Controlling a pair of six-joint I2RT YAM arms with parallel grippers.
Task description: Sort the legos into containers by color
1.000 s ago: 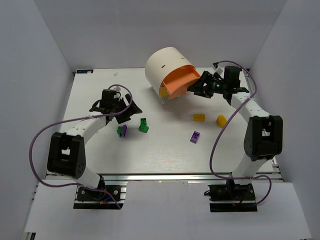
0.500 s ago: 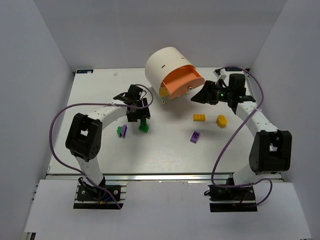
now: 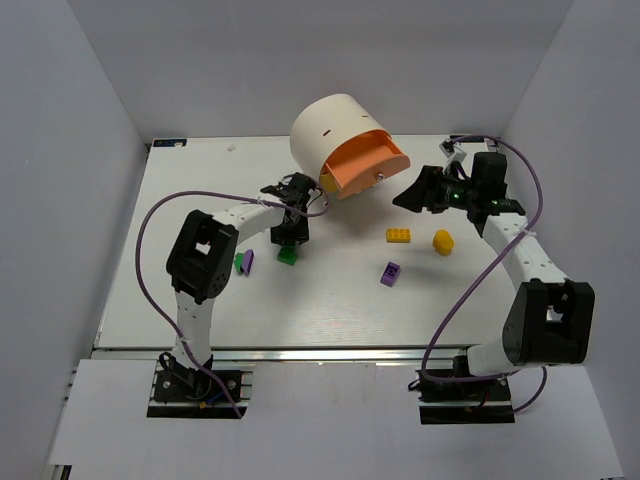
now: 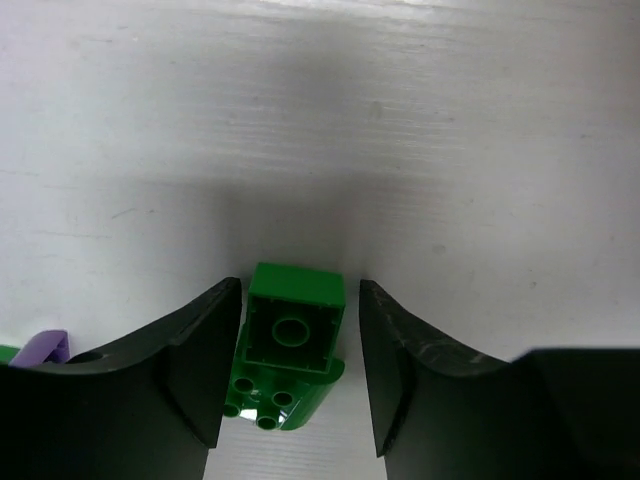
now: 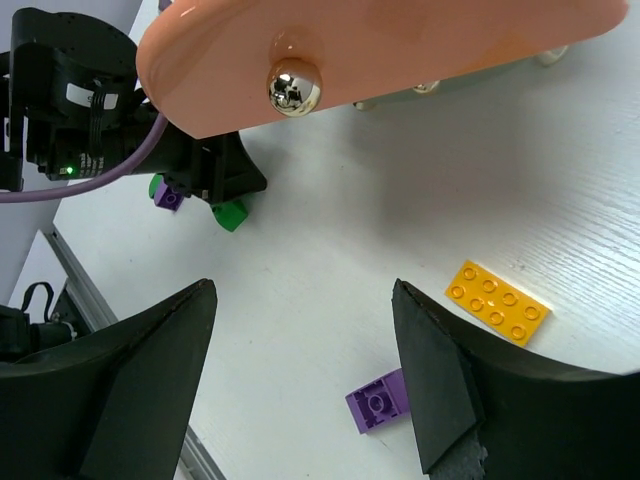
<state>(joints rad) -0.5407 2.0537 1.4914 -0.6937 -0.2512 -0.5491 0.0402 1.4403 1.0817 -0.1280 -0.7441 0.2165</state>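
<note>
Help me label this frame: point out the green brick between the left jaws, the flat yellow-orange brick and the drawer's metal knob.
Green studded plastic brick (image 4: pixel 290 335), left wrist view, square face.
Flat yellow-orange plastic brick (image 5: pixel 497 302), right wrist view, studded top.
Shiny round metal knob (image 5: pixel 294 88), right wrist view, its rounded front.

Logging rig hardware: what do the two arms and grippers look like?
White links and black joint housings on left arm and right arm, each trailing a purple cable. Black, broad curved fingers on left gripper and right gripper. A green light on right wrist.
</note>
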